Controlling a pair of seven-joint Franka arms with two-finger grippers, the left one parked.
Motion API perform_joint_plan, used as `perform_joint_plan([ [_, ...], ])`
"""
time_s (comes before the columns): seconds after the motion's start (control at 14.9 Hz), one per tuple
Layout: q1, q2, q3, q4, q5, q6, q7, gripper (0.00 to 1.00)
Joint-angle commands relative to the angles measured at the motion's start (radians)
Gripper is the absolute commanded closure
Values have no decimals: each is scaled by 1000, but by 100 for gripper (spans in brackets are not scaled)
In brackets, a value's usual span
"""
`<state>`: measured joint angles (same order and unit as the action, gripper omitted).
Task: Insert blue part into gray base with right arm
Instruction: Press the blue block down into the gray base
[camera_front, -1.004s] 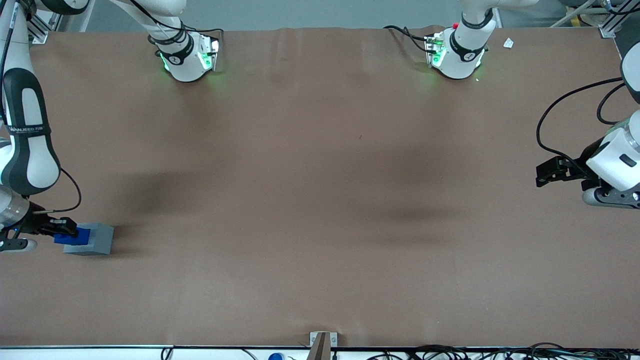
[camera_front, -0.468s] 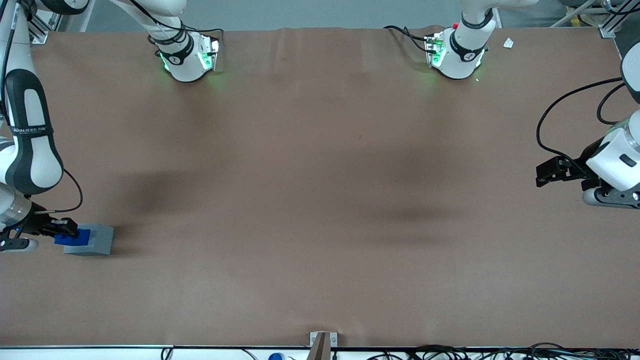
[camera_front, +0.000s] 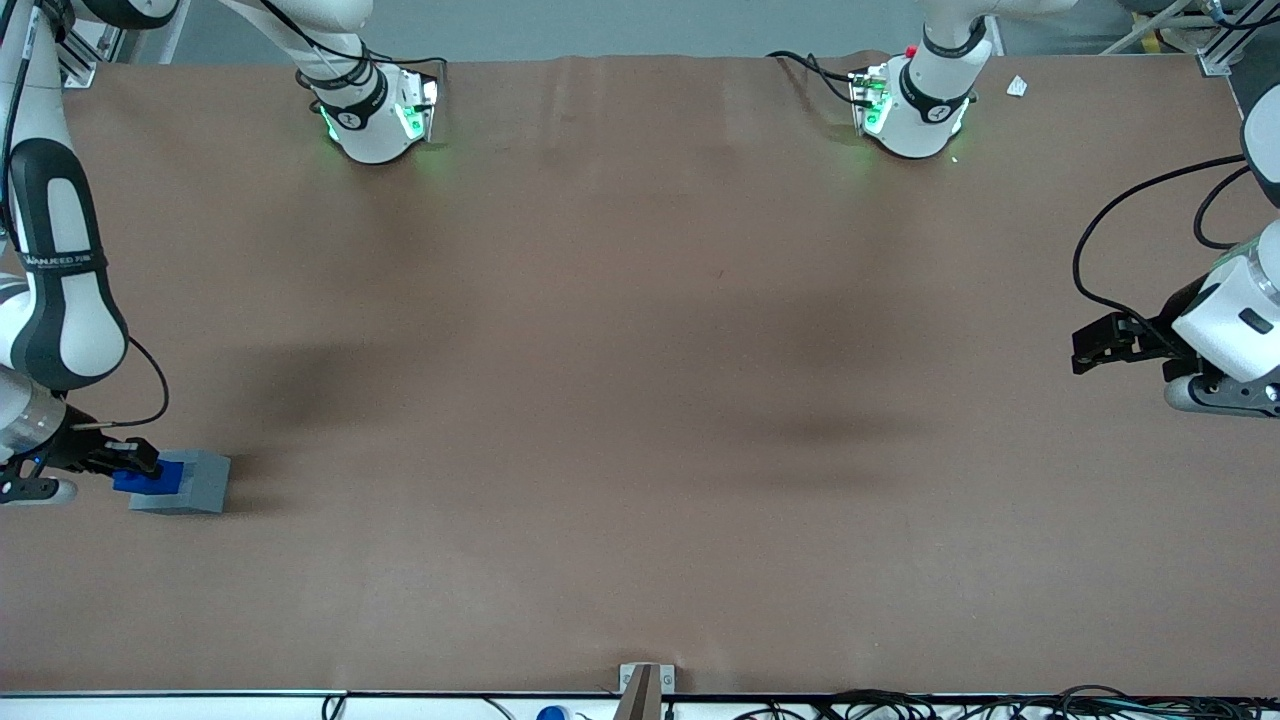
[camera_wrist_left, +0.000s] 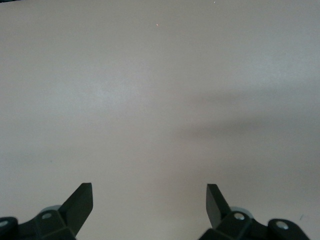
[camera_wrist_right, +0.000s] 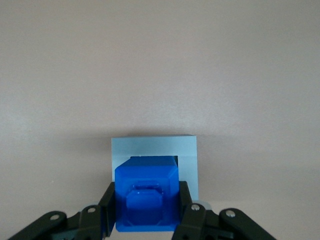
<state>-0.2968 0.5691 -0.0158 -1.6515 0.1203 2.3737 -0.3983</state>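
**Front view: blue part held over gray base at the working arm's end of the table**

Front view shows the right arm (camera_front: 55, 260) bent down at the working arm's end of the table, its black-banded link upright and a thin black cable looping from the wrist. Its gripper (camera_front: 125, 462) points nearly straight down, well above the table (camera_front: 640, 400), to the gray base (camera_front: 195, 483).

The fingers (camera_wrist_right: 106, 210) are clamped on the blue part (camera_front: 152, 477), one against each side. In the right wrist view the blue part (camera_wrist_right: 146, 192) sits between the two black fingers of the gripper (camera_wrist_right: 147, 215), directly over the gray base (camera_wrist_right: 154, 160). A thin dark strip of the socket shows along one edge of the part and at one corner. How deep the part sits in the socket I cannot tell.

The base hangs in the air with the blue part, near the edge at the working arm's end, nearer the front camera than the arm's mount (camera_front: 375, 115).

The table is covered with a plain brown sheet with soft shadows and faint creases. Cables run along the edge nearest the front camera. A small white scrap (camera_front: 1016, 87) lies near the corner toward the parked arm's end.

Count: one blue part, one gray base, one gripper on them.
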Motion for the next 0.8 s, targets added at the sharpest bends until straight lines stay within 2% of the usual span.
perform_joint_plan([
  [0.0,-18,-23,20,-44,33,24,-28,100],
  [0.74,-25,-2,19,-39,33,70,-57,100],
])
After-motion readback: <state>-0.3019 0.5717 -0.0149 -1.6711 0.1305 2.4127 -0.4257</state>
